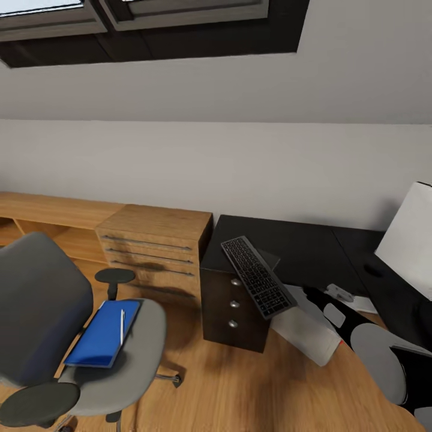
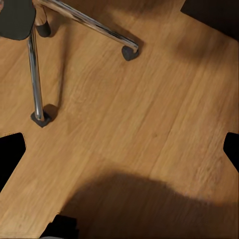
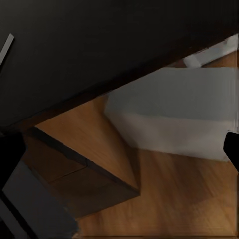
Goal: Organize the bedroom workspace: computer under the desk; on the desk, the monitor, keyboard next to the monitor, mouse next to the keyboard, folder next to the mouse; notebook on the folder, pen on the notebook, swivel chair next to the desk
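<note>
- Two things of the task already lie on the black L-shaped desk: the slim dark grey keyboard, which hangs over the drawer edge, and what I take for the monitor, showing a pale side.
- One bright blue flat folder with the thin white pen waits on the grey upholstered swivel chair.
- Right pincer looks open, near the light grey computer tower under the desk; left pincer is also open, above the wooden floor.
- Better push the keyboard fully onto the desk first.
- No readable writing or brand.

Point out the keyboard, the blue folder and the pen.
keyboard (image 1: 258, 276), head view, middle of the keys.
folder (image 1: 101, 335), head view, middle of its blue cover.
pen (image 1: 122, 327), head view, mid-shaft.
</note>
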Tool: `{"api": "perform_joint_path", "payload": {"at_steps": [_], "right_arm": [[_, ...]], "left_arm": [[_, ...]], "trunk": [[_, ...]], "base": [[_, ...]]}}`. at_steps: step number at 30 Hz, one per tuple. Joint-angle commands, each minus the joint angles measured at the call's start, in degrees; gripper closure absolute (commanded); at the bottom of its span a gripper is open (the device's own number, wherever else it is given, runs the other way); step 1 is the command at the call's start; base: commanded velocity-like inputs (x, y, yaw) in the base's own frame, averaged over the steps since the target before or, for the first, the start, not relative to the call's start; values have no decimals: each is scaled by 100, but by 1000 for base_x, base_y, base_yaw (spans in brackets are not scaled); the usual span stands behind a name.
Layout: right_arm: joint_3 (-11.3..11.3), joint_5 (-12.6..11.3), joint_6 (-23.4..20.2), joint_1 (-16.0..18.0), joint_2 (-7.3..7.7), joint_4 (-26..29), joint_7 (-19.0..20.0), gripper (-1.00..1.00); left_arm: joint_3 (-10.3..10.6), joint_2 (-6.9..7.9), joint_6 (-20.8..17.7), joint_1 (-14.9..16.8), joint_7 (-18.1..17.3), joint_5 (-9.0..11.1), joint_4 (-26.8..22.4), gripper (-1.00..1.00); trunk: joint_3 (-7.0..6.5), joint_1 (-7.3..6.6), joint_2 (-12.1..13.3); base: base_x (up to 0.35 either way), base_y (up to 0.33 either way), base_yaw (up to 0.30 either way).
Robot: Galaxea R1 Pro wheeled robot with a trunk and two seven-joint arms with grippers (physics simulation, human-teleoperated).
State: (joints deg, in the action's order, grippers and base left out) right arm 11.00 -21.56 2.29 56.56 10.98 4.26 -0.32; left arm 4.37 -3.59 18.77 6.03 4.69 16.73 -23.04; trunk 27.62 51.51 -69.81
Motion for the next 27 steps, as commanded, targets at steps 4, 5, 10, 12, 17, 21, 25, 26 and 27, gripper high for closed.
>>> {"api": "perform_joint_path", "payload": {"at_steps": [4,5,10,12,17,21,25,26,27], "right_arm": [[34,7,66,4,-4,-6,-3,-100],[34,12,120,3,-8,-9,-3,-100],[34,18,259,-2,-23,-70,-3,-100],[34,19,308,-7,-29,-111,-3,-100],[34,20,343,-17,-33,-140,-3,-100],[34,20,357,-21,-34,-153,-3,-100],[34,14,359,-21,-31,-153,0,-100],[34,8,359,-22,-29,-155,2,-100],[34,6,359,-22,-29,-157,2,-100]], "left_arm": [[47,9,22,3,49,24,2,-100],[47,10,22,3,49,23,2,-100],[47,13,22,3,49,29,3,-100],[47,14,22,3,49,31,4,-100],[47,15,22,3,49,32,2,-100],[41,21,22,3,49,39,3,-100],[38,23,22,4,49,40,5,-100],[36,24,22,4,49,40,5,-100],[35,24,22,4,49,40,5,-100]], "trunk": [[6,-3,-4],[6,-3,-4],[6,-3,-4],[6,-3,-4],[6,-3,-4],[6,-3,-4],[6,-3,-4],[6,-3,-4],[6,-3,-4]], "base": [[-268,0,0],[-297,0,0],[-238,0,0],[-95,0,0],[-46,0,0],[-8,0,0],[-3,0,0],[-2,0,0],[-1,0,0]]}}
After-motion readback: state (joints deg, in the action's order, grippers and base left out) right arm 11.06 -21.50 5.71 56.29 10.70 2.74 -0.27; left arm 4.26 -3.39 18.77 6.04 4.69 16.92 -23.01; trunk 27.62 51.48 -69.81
